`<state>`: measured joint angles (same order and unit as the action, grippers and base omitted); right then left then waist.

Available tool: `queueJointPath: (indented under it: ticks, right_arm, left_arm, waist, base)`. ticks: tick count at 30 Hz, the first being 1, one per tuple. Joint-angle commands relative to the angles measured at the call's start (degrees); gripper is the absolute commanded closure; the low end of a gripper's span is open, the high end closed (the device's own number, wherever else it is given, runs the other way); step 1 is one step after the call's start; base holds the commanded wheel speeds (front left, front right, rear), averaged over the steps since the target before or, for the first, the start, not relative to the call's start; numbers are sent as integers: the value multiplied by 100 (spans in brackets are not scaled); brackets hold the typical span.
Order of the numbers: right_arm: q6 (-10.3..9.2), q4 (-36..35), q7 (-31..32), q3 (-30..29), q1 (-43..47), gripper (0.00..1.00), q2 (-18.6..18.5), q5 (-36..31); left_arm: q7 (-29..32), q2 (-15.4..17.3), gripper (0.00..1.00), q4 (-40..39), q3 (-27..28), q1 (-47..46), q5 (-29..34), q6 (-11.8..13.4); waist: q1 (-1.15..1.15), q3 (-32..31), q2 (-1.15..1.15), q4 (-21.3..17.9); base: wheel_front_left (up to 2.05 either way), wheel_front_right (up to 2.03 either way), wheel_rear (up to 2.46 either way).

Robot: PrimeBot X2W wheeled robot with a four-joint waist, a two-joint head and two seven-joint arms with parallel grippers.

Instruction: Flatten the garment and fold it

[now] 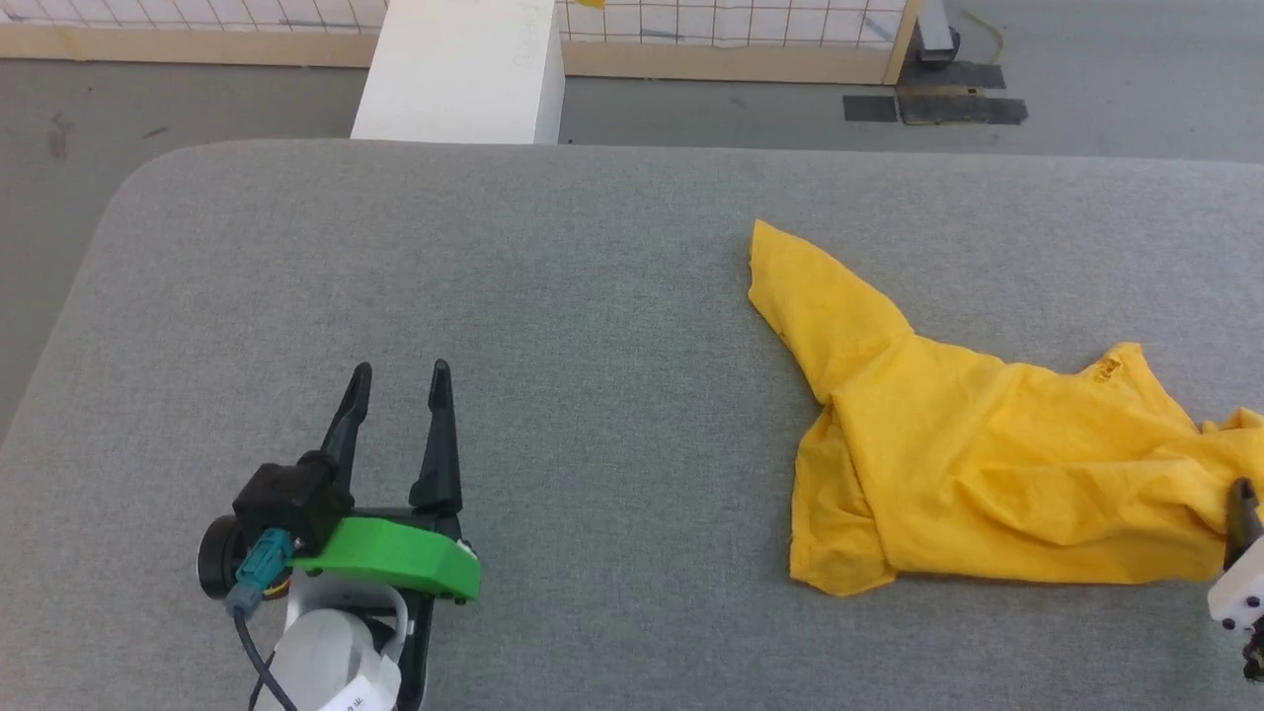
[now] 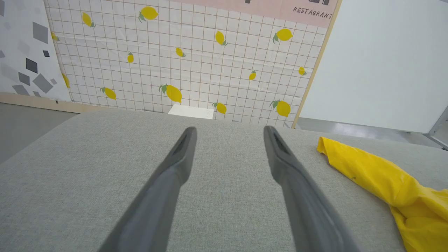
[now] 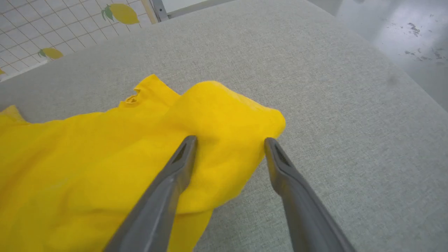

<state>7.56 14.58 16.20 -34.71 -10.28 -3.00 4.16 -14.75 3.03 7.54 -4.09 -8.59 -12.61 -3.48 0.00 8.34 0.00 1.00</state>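
Note:
The garment (image 1: 978,464) is a mustard-yellow T-shirt lying crumpled on the right half of the grey table (image 1: 553,296), one pointed end stretched toward the far side. In the left wrist view the garment (image 2: 388,189) lies off to the right of my fingers. My left gripper (image 1: 400,375) stands open over bare table at the lower left, well apart from the cloth. My right gripper (image 3: 229,141) is open just above the garment's (image 3: 217,115) bunched right end, nothing clamped between its fingers. Only one dark fingertip (image 1: 1242,509) of it shows at the right edge of the head view.
A white box (image 1: 464,69) stands behind the table's far edge. Behind it runs a tiled wall panel with lemon prints (image 2: 189,56). Grey floor (image 1: 39,227) lies past the table's rounded left corner and along its right side (image 3: 402,42).

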Motion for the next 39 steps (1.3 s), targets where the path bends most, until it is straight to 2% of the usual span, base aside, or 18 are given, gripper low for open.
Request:
queueJointPath:
  ticks: [1, 7, 8, 9, 10, 11, 13, 18, 21, 23, 28, 32, 35, 38, 39]
  right_arm:
    - [-8, 114, 246, -18, -171, 0, 12, -16]
    - [-8, 485, 1093, -39, -464, 0, 12, 85]
    - [-8, 550, 1252, -36, -476, 17, 12, 94]
    - [-8, 591, 1413, -1, -486, 58, 12, 97]
    - [-8, 585, 1483, 29, -493, 76, 12, 100]
    - [-8, 532, 1474, 40, -508, 100, 12, 88]
    - [-8, 427, 1403, 94, -508, 100, 12, 48]
    - [-8, -262, 651, 322, -587, 100, 12, -120]
    - [-8, -869, 459, 1029, -593, 100, 12, 104]
    - [-8, -1418, 453, 1763, -529, 100, 12, 296]
    - [-8, -2634, 854, 3857, -99, 100, 13, 645]
    - [-8, -2815, 1480, 5300, 467, 100, 13, 805]
    - [-8, -2561, 2018, 5909, 909, 100, -6, 724]
    - [-8, -2213, 2519, 6041, 1365, 100, -93, 652]
    - [-8, -2152, 2617, 6012, 1464, 95, -117, 631]
  left_arm:
    - [-25, -15, 0, -15, -6, -98, -4, -4]
    - [-25, -15, 0, 15, 27, -175, 0, -29]
    - [-25, -15, 0, 19, 29, -180, -1, -32]
    - [-25, -15, 0, 23, 23, -184, -3, -34]
    - [-25, -15, 0, 26, 17, -187, -5, -34]
    - [-25, -15, 0, 30, 9, -191, -8, -31]
    - [-25, -15, 0, 43, 2, -197, -15, -25]
    - [-25, -15, 0, 56, -4, -171, -31, -12]
    - [-25, -15, 0, 58, 0, -133, -19, -5]
    - [-25, -15, 0, 66, 21, -109, -8, -9]
    - [-25, -15, 0, 86, 33, -62, 0, -26]
    - [-25, -15, 0, 107, 2, -47, -15, -33]
    - [-25, -15, 0, 145, -7, -56, -33, -47]
    - [-25, -15, 0, 168, -7, -34, -48, -50]
    - [-25, -15, 0, 169, -5, -21, -50, -47]
  waist:
    - [0, 66, 0, 40]
    - [0, 182, 0, 107]
    - [0, 187, 0, 117]
    - [0, 191, 0, 131]
    - [0, 193, 0, 143]
    - [0, 193, 0, 157]
    - [0, 181, 0, 184]
    - [0, 92, 0, 252]
    - [0, 21, 0, 275]
    - [0, -27, 0, 284]
    - [0, -109, 0, 317]
    - [0, -142, 0, 368]
    - [0, -156, 0, 405]
    - [0, -178, 0, 423]
    - [0, -183, 0, 422]
  base:
    - [0, 0, 0]
    - [0, 0, 0]
    - [0, 0, 0]
    - [0, 0, 0]
    - [0, 0, 0]
    - [0, 0, 0]
    - [0, 0, 0]
    - [0, 0, 0]
    - [0, 0, 0]
    - [0, 0, 0]
    - [0, 0, 0]
    - [0, 0, 0]
    - [0, 0, 0]
    - [0, 0, 0]
    - [0, 0, 0]
